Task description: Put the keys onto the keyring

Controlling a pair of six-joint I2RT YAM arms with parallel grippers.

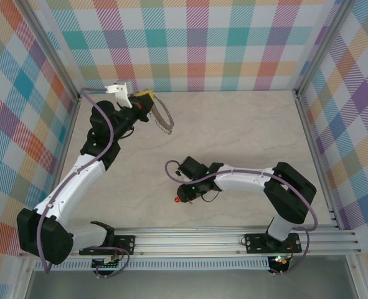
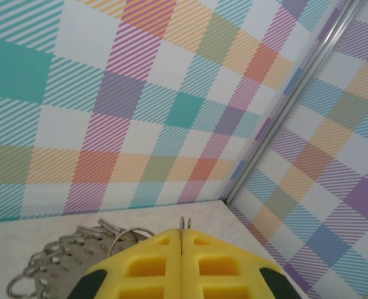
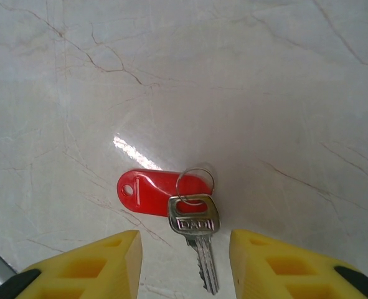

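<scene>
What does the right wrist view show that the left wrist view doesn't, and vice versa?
Right wrist: a silver key joined to a red tag lies inside the open right gripper. Left wrist: the left gripper, shut, pinches a thin wire of the keyring, chain links behind, plaid walls beyond. Both: yellow fingers and pale table.

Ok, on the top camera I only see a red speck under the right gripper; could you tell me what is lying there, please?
Observer: A silver key joined by a small split ring to a red plastic tag, flat on the table.
Operator: Are the right fingers touching it?
Observer: No; the right gripper is open, with the key's blade lying between its fingers.
Operator: And the left grip?
Observer: The left gripper is shut on a thin wire loop of the chain.
</scene>
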